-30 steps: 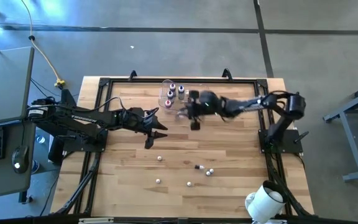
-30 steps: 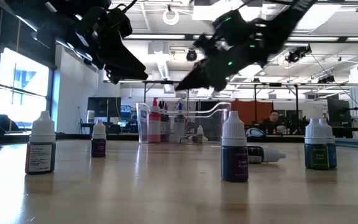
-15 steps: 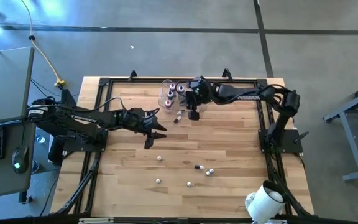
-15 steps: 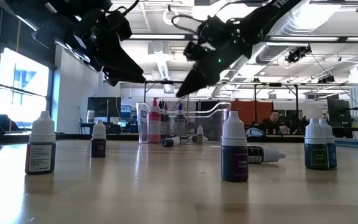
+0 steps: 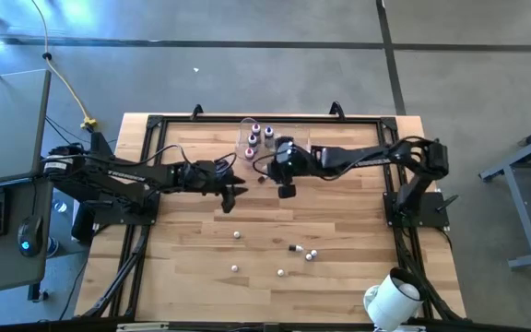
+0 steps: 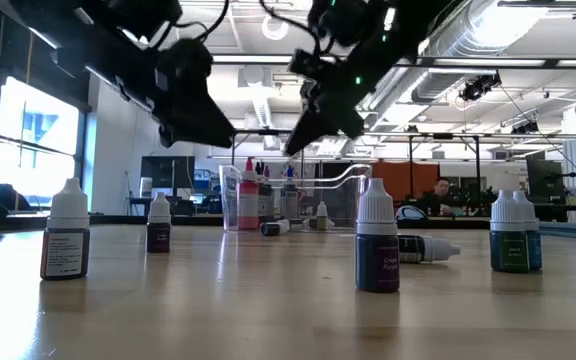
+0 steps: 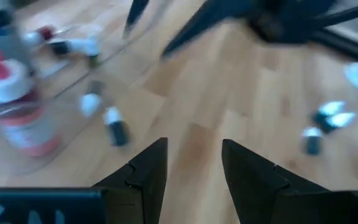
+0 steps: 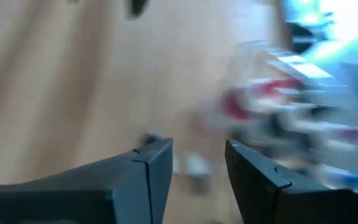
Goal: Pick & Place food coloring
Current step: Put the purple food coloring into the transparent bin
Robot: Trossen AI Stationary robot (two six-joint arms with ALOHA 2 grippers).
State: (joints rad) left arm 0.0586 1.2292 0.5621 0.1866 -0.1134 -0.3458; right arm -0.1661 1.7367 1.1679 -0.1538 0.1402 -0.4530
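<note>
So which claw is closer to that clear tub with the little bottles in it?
The right claw: it hovers just beside the clear tub, open and empty. The left claw is farther off, toward the table's middle, also open.

Overhead, table-level, two wrist views

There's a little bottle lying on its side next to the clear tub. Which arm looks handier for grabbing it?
Probably the left. The left gripper hangs open close to the fallen bottle, which shows just ahead of its fingers. The right gripper, also open and empty, hovers about as near.
</note>
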